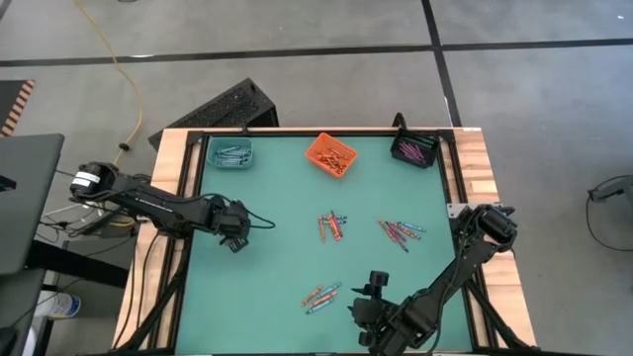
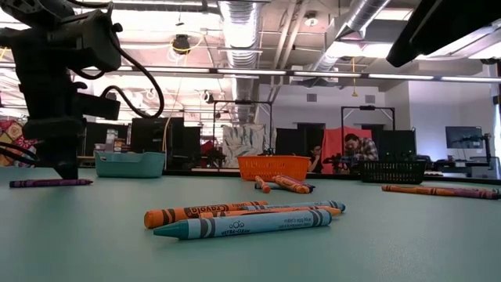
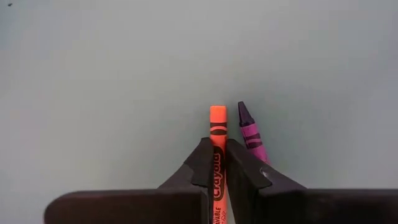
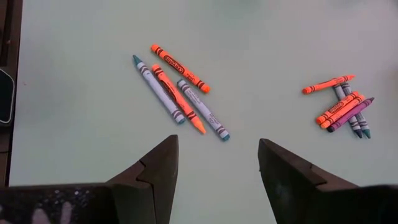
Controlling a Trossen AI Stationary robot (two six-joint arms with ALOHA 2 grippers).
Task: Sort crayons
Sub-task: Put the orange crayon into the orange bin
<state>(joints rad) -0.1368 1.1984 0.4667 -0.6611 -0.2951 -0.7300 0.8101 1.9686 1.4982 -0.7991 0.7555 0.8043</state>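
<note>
Orange, blue-grey and purple crayons lie in three loose piles on the green mat (image 1: 277, 267): one pile in the middle (image 1: 332, 225), one toward the right (image 1: 400, 232) and one near the front (image 1: 322, 295). At the mat's left my left gripper (image 1: 235, 240) points steeply down, shut on an orange crayon (image 3: 217, 124). A purple crayon (image 3: 252, 134) lies right beside it on the mat. My right gripper (image 4: 217, 168) hovers open to the right of the front pile (image 4: 177, 87), touching nothing. My left gripper pinches the orange crayon's wrapped middle (image 3: 217, 135) between its two fingertips (image 3: 202, 163), one on each long side. The fingers come from above, slanting down. The crayon's flat end (image 3: 217, 111) sticks out past them. Whether it is clear of the mat does not show.
Along the far edge stand a teal bin (image 1: 229, 153), an orange bin (image 1: 330, 154) and a black bin (image 1: 415, 148), each with crayons in it. The table has a wooden frame (image 1: 168, 198). A person sits in the room far beyond (image 2: 358, 149).
</note>
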